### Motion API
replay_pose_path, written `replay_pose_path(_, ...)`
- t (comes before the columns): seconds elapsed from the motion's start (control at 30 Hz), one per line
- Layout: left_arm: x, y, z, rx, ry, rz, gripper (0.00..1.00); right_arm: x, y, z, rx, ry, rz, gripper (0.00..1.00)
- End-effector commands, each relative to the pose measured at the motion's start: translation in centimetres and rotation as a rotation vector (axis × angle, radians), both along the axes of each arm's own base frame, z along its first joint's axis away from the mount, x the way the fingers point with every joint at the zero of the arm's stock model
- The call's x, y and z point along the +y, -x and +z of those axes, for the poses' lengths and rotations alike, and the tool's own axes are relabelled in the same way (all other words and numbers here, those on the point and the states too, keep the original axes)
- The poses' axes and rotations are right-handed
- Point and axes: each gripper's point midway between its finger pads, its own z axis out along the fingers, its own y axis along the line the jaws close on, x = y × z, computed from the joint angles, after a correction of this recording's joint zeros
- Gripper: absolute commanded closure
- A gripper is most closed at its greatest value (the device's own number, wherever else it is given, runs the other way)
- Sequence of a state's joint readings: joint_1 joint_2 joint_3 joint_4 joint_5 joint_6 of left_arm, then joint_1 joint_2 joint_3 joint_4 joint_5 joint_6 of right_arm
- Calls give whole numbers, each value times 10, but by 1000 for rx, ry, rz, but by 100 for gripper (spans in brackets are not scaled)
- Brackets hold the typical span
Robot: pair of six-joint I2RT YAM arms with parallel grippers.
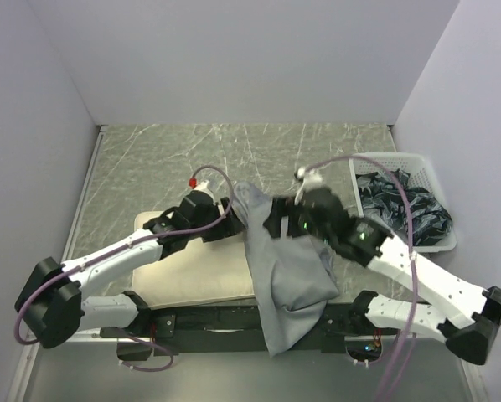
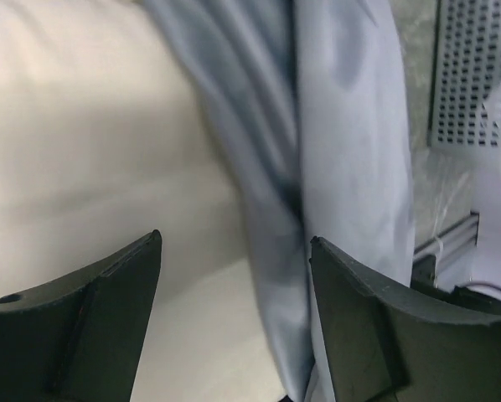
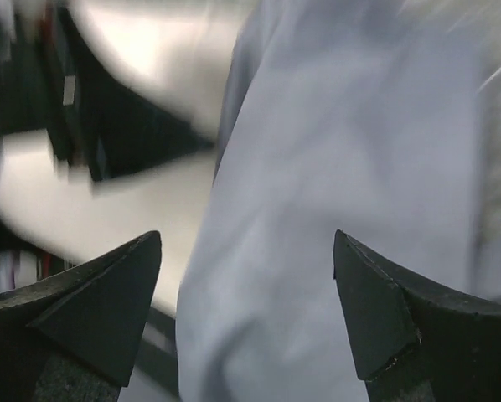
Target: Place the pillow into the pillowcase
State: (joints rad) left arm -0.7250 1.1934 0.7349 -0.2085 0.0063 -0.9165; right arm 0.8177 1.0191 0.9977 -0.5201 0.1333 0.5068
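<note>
On the tabletop, the pillow lies flat near my bases, with the pillowcase draped across its right end. My left end effector and right end effector both hang spread, pinching nothing. Limp, light cloth will likely slip; I'd take its hem edge, though I cannot tell where the opening lies.

No readable text, label, brand or number is showing on the pillow or the pillowcase.

White arms, blk joints, purple cables, green LEDs.
</note>
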Motion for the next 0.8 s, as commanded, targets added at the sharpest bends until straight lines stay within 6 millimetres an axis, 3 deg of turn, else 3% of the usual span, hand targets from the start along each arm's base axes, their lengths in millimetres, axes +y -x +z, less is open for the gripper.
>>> replay_pose_path(0.0,-36,-3,17,-90,88,-120,24,8,63,-44,98,28,64,12)
replay_pose_path(0.07,-42,-3,8,-70,73,-125,30,8,88,-54,129,15,93,13)
replay_pose_path(0.27,-45,-15,-21,-16,16,-77,56,4,129,-71,184,55,134,16)
replay_pose_path(0.33,-43,-19,-23,-16,12,-51,62,15,145,-71,200,46,202,17)
replay_pose_path(0.43,-40,-23,-22,-29,-3,-24,62,34,167,-73,222,46,280,18)
replay_pose_path(0.63,-41,-22,-10,-49,35,-24,66,35,171,-115,236,239,216,21)
replay_pose_path(0.7,-40,-21,-9,-49,33,-25,69,35,170,-121,233,271,205,24)
replay_pose_path(0.77,-40,-21,-9,-47,33,-24,70,34,168,-129,235,302,184,35)
